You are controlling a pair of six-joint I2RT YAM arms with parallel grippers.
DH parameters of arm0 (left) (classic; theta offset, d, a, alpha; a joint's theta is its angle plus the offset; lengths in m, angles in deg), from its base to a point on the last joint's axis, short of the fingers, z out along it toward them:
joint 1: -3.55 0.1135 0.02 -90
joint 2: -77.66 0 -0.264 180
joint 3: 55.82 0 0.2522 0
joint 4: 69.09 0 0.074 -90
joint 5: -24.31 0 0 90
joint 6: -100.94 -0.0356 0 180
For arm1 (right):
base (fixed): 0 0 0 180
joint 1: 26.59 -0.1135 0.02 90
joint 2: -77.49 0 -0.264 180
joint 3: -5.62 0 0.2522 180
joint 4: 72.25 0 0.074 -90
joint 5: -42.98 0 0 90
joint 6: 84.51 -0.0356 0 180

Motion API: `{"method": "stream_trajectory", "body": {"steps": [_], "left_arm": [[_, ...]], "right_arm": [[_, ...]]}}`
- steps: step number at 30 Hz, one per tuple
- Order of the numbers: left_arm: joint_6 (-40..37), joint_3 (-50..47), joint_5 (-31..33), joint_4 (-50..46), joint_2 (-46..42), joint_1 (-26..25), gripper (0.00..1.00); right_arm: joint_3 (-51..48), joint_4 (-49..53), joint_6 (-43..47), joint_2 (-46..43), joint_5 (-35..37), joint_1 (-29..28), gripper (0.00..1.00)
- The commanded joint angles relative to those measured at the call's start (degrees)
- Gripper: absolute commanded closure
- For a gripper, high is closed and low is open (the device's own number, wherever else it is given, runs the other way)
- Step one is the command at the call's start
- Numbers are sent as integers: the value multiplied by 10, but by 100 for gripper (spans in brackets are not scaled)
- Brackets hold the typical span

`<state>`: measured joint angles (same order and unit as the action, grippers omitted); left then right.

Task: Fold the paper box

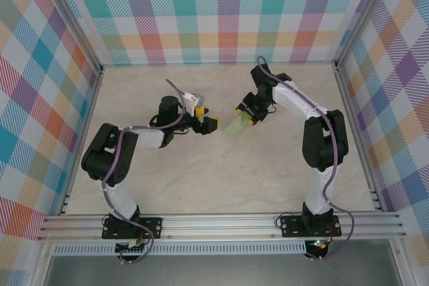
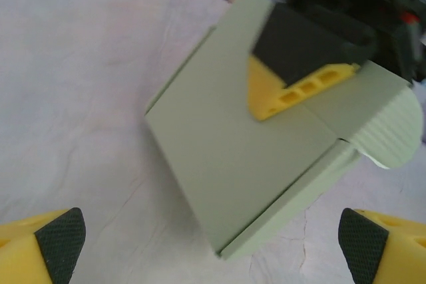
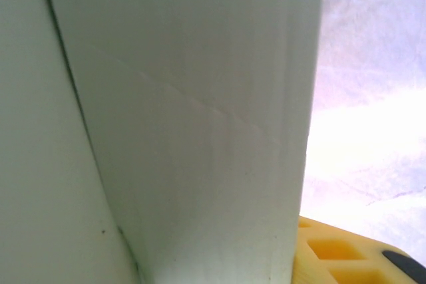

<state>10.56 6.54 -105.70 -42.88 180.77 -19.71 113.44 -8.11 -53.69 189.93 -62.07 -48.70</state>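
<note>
Pale light-green thin card of the paper box (image 3: 186, 98) hangs tilted just above the beige marble-pattern table (image 1: 201, 179), clamped at one edge by the right gripper (image 1: 247, 113). Its main panels seem opened out into a box with depth. I judge the rounded end flap (image 2: 393, 138) remains to tuck. Left of the box, near but apart, the left gripper (image 1: 206, 116) stands wide and empty. On the box, the right yellow finger (image 2: 299, 91) may hinder closing.
</note>
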Motion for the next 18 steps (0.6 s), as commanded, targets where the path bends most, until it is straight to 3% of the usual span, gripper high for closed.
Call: {"method": "stream_trajectory", "body": {"steps": [1,4,7,13,18], "left_arm": [[-144,-8,26,89,12,-34,0],[-192,-18,65,130,24,-74,0],[-237,-3,83,106,34,-103,1],[-263,7,86,114,64,-124,8],[-260,10,147,152,95,-148,16]], "right_arm": [[23,33,-38,-5,-27,-2,56],[23,46,-39,-9,-21,-2,56],[20,51,-42,-12,-19,-2,56],[10,47,-57,-19,-23,-3,56],[9,48,-72,-27,-14,-11,56]]}}
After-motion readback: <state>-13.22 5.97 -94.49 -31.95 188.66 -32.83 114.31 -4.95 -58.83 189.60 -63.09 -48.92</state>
